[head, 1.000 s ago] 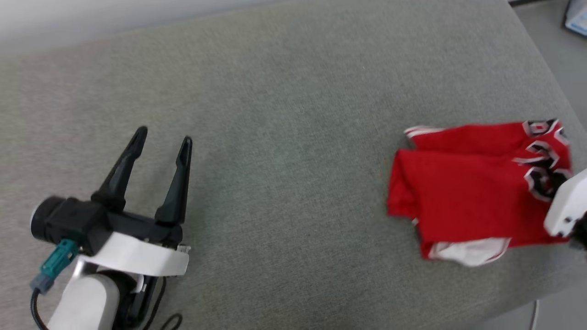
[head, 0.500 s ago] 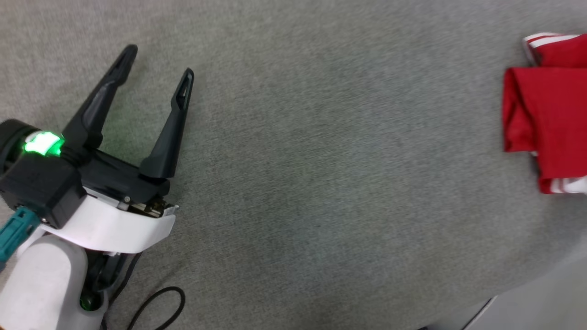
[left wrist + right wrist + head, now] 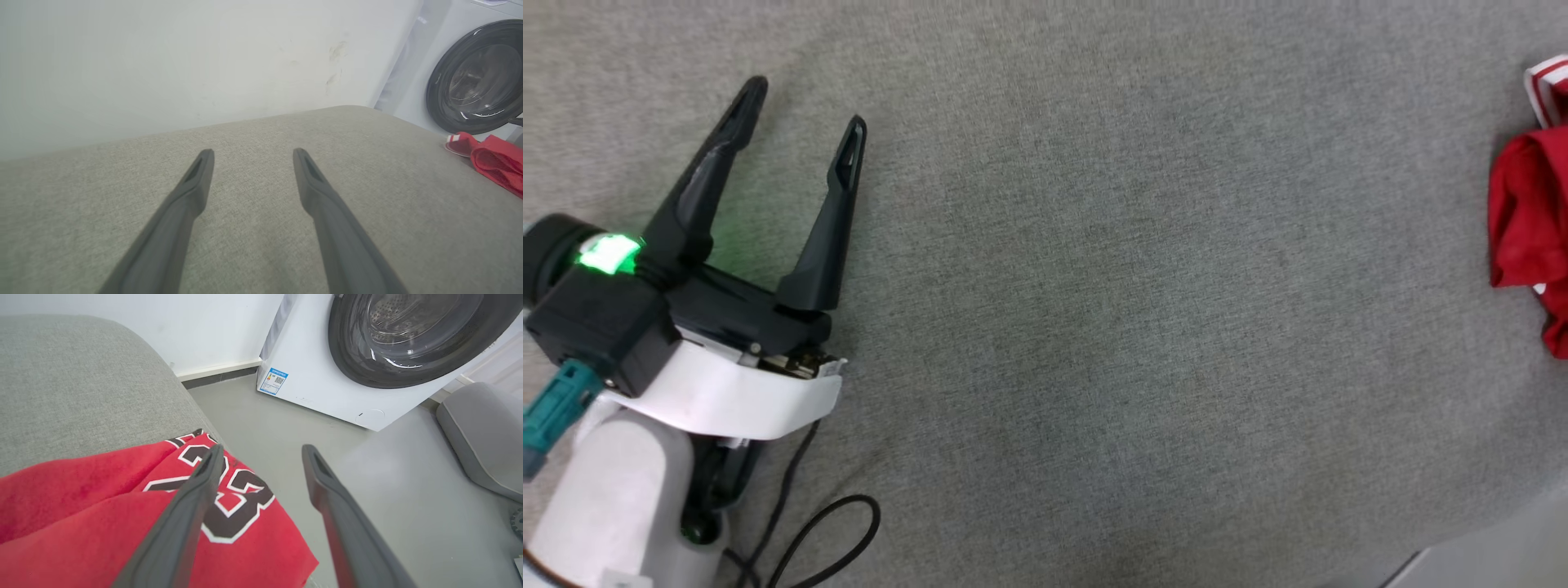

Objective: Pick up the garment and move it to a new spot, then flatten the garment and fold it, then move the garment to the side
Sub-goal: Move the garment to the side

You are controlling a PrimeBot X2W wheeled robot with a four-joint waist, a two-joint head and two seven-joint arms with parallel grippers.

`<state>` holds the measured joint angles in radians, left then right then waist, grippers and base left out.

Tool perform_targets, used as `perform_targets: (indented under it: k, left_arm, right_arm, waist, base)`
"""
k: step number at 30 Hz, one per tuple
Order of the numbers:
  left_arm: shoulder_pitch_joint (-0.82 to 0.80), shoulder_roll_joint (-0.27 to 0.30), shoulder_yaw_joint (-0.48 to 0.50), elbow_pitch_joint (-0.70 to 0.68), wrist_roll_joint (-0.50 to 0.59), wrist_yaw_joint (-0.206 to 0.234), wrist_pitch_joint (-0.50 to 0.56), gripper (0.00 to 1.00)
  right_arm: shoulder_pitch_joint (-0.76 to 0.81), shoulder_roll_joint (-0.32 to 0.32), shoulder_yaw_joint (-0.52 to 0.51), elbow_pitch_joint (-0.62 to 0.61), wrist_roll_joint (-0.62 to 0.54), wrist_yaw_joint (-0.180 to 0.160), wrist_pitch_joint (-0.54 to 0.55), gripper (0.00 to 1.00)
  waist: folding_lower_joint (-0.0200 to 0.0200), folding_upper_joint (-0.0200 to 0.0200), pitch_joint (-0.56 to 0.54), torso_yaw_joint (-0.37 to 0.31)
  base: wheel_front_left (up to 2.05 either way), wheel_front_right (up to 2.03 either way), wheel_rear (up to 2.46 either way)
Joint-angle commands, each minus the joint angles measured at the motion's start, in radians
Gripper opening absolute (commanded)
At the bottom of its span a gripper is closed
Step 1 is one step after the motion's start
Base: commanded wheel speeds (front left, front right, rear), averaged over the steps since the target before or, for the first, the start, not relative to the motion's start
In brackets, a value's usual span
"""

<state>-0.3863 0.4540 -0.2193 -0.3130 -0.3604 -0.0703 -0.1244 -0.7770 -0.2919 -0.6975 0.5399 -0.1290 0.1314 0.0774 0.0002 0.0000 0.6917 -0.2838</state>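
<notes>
Just beyond the garment stands a washing machine; left fingers and right fingers gape empty.

The red jersey lies folded in loose layers at the edge of the grey fabric surface. Dark, white-outlined numerals face up. White-striped trim shows at one end.
</notes>
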Motion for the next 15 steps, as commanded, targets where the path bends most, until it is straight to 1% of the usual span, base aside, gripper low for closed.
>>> perform_targets:
  k: [1,4,9,15]
  left_arm:
    - [0.021,-0.014,-0.002,0.019,-0.008,0.007,-0.016,1.0]
    - [0.044,-0.035,-0.005,0.061,-0.019,0.016,-0.047,1.0]
    - [0.101,-0.077,-0.006,0.13,-0.04,0.04,-0.085,1.0]
    - [0.177,-0.122,-0.004,0.202,-0.06,0.064,-0.115,1.0]
  right_arm:
    - [-0.002,-0.015,0.001,0.008,-0.007,-0.001,-0.032,1.0]
    - [0.028,-0.031,0.012,0.018,0.006,-0.001,-0.091,1.0]
    - [0.103,-0.056,0.06,0.029,0.066,-0.001,-0.156,1.0]
    - [0.239,-0.052,0.113,0.016,0.135,-0.001,-0.222,1.0]
  waist:
    - [-0.0002,0.0,-0.038,0.013]
    - [-0.0002,0.0,-0.096,0.028]
    - [-0.0002,0.0,-0.21,0.062]
    - [-0.0002,0.0,-0.336,0.109]
  base:
    - [0.0,0.0,0.0]
    - [0.0,0.0,0.0]
    - [0.0,0.0,0.0]
    - [0.0,0.0,0.0]
